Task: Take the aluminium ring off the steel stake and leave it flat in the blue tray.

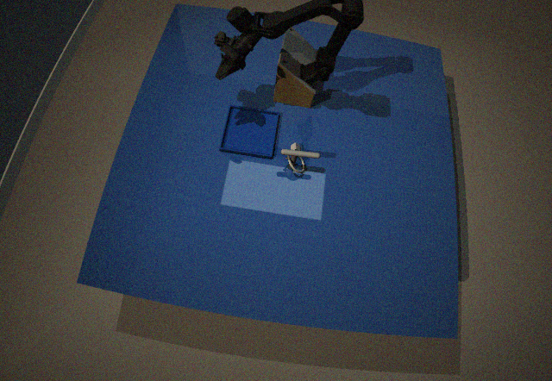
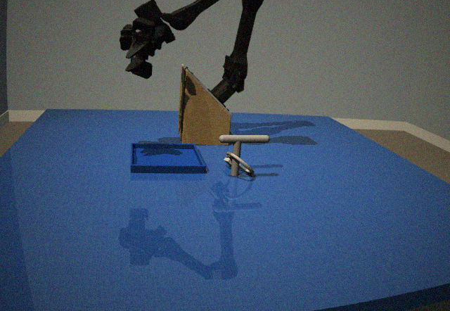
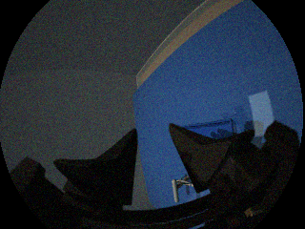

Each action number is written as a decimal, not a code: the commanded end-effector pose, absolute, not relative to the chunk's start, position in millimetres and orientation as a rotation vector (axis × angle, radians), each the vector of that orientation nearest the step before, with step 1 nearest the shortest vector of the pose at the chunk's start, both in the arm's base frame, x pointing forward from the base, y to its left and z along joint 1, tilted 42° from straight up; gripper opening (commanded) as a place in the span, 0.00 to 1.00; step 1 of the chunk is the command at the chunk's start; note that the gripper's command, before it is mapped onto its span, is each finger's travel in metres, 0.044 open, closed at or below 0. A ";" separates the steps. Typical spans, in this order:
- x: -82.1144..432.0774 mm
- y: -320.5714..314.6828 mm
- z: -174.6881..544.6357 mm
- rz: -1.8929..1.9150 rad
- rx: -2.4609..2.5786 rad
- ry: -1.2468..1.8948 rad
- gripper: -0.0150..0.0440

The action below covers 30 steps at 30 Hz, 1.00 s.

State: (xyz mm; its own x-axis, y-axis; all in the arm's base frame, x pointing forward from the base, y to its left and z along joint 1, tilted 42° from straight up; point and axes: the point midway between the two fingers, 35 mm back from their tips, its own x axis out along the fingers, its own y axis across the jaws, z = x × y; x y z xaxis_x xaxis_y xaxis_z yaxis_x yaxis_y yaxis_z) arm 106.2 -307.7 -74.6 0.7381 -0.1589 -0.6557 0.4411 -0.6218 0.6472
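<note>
Overall, we record a room with a plain matte grey wall point(image 2: 327, 53) and pale skirting point(image 2: 377, 124) above a brownish floor point(image 1: 53, 181). We note a broad blue table top point(image 1: 379, 256) point(image 2: 327, 227) point(image 3: 191, 86), faintly reflective, with a paler rectangle point(image 1: 273, 190) point(image 3: 261, 112) on it.

The black, jointed arm point(image 1: 338, 42) point(image 2: 245, 31) rises from behind a wedge-shaped stand point(image 1: 291, 90) point(image 2: 205, 118) with wood-toned side panels. Its gripper point(image 1: 218, 60) point(image 2: 132, 58) point(image 3: 152, 129) hangs high above the table; we see its tapered fingers partly apart, nothing between them.

The blue tray point(image 1: 272, 138) point(image 2: 169, 169) point(image 3: 233, 126) is square and shallow, low-walled, with arm shadow across its floor; we find no ring inside.

Beside it stands the T-shaped steel stake point(image 1: 307, 154) point(image 2: 236, 151) point(image 3: 174, 191), smooth and round-sectioned, its cross-bar rounded at the ends. The aluminium ring point(image 1: 303, 165) point(image 2: 242, 162) encircles its post under the cross-bar, tilted, one side low near the table. Its small pale tab point(image 1: 295, 146) point(image 2: 227, 160) is blocky. We can read no brand or lettering.
</note>
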 end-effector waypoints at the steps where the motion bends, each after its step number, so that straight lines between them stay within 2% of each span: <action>1: 130.7 -292.1 -68.4 -0.818 1.965 0.306 0.59; 16: 205.5 -205.1 -56.0 -0.526 1.593 0.614 0.59; 30: 236.8 -109.1 -46.5 -0.211 1.231 0.807 0.59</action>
